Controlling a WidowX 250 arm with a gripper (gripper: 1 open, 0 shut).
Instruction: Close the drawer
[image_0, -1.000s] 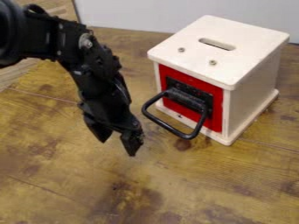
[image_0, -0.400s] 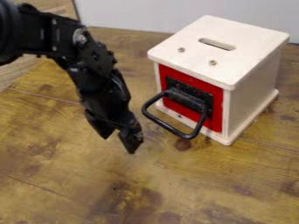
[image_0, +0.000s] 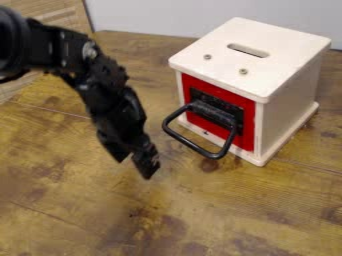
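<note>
The drawer (image_0: 214, 108) is bright red with a black front panel, set in a cream-white boxy cabinet (image_0: 261, 70) at the right of the wooden table. Its large black loop handle (image_0: 197, 132) sticks out toward the front left, resting low near the tabletop. My black gripper (image_0: 142, 160) hangs at the end of the dark arm coming in from the upper left, fingertips pointing down just above the table. It sits left of the handle, a short gap apart, touching nothing. Its jaws look open, with nothing between them.
The cabinet has a slot (image_0: 249, 48) on its top. A worn wooden tabletop (image_0: 80, 210) spreads around the gripper to the front and left. A pale wall runs behind the table.
The arm has shifted slightly left and drawn back from the handle; the gripper tip stays low above the table. The drawer has not moved.
</note>
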